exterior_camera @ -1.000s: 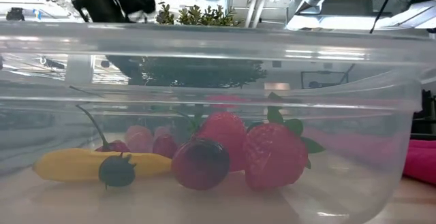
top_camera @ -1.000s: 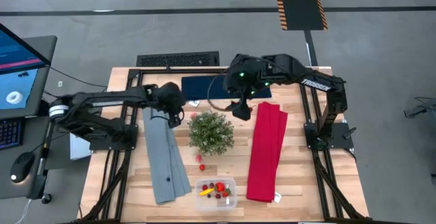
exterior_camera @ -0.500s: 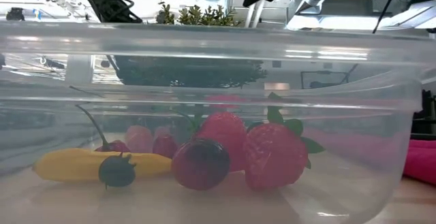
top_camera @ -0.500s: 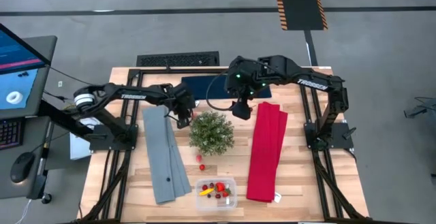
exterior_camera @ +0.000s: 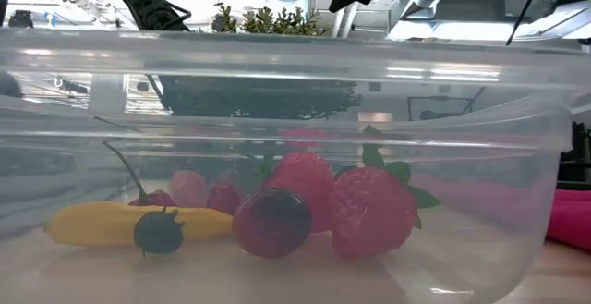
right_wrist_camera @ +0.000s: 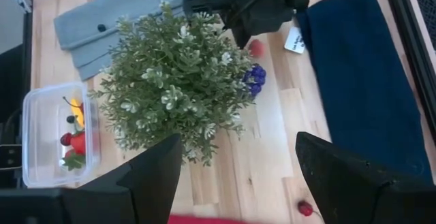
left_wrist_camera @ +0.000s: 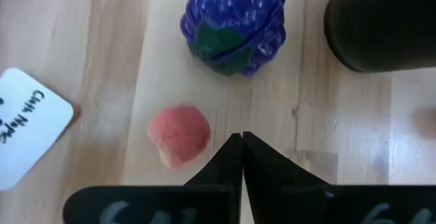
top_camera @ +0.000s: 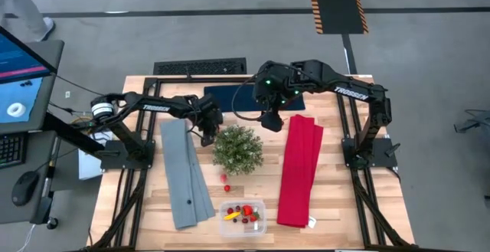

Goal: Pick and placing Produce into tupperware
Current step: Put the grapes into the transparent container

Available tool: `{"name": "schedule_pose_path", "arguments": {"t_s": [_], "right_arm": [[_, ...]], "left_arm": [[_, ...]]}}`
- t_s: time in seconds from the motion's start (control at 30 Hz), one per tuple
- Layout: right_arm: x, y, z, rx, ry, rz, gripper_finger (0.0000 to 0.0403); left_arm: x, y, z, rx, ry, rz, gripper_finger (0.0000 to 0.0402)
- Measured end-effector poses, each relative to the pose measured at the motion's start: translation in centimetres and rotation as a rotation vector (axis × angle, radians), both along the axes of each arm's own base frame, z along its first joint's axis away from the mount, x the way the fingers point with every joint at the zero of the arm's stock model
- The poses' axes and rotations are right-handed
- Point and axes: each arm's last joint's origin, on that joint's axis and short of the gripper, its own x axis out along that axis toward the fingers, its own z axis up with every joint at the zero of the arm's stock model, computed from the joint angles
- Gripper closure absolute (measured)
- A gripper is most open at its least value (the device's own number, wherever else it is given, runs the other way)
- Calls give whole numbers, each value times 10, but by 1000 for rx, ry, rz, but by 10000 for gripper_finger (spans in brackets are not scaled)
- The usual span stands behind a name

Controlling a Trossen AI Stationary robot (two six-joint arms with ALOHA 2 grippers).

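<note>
Since a second ago the left arm has stretched out across the table, carrying its gripper (top_camera: 208, 135) from beside the grey cloth (top_camera: 186, 174) to the plant's (top_camera: 237, 147) upper-left edge, while the right gripper (top_camera: 269, 119) has barely shifted. Left fingers (left_wrist_camera: 231, 157) are pressed together, empty, tips just above bare wood beside a pink berry (left_wrist_camera: 179, 134); the purple grape cluster (left_wrist_camera: 233, 21) lies just past it, its green leaf facing the gripper, and the plant's dark pot (left_wrist_camera: 380, 23) is close alongside. A white tag (left_wrist_camera: 24, 134) lies on the berry's other side, so the berry sits in a narrow strip of wood between tag, grapes and pot. The right gripper hovers over the plant's upper-right edge with its fingers (right_wrist_camera: 153, 173) spread wide and nothing between them. The tupperware (top_camera: 243, 214) rests at the table's near edge, between the grey cloth and the red cloth (top_camera: 299, 169), its long axis running left to right. Inside it, a yellow piece (exterior_camera: 129, 223) lies flat along that axis, with a small dark berry (exterior_camera: 159, 232) in front, a dark red cherry (exterior_camera: 272, 221) and two strawberries (exterior_camera: 369, 210) beside it. One red berry (top_camera: 226, 178) and another just below it lie loose on open wood between plant and tupperware. A navy cloth (right_wrist_camera: 361, 74) lies at the far side, a red berry (right_wrist_camera: 305, 208) near its edge.
</note>
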Motion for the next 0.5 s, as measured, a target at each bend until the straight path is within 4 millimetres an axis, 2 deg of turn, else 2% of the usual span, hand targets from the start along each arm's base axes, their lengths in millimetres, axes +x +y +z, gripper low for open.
{"name": "schedule_pose_path", "arguments": {"t_s": [0.13,0.5], "right_arm": [[0,0,0,-3,-1,6,92],[0,0,0,-3,-2,6,92]], "left_arm": [[5,-1,3,-41,-79,-37,401],[7,-1,3,-1,-63,6,401]]}}
